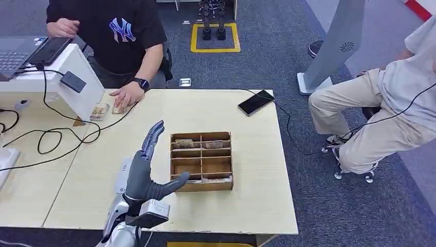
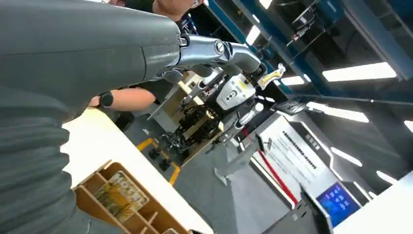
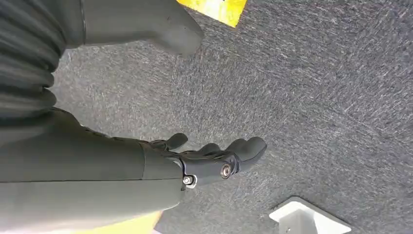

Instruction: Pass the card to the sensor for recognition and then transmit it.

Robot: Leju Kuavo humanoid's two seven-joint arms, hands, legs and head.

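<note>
The left hand (image 1: 146,172) hides part of the wooden box (image 1: 201,160); the cards' (image 1: 184,143) print is illegible.

The right hand (image 3: 146,161), fingers (image 3: 243,148) loosely extended and empty, hangs over grey carpet (image 3: 316,97).

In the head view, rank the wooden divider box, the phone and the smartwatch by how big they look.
1. Wooden divider box
2. Phone
3. Smartwatch
All three sit at table height, so the order is fairly safe.
</note>
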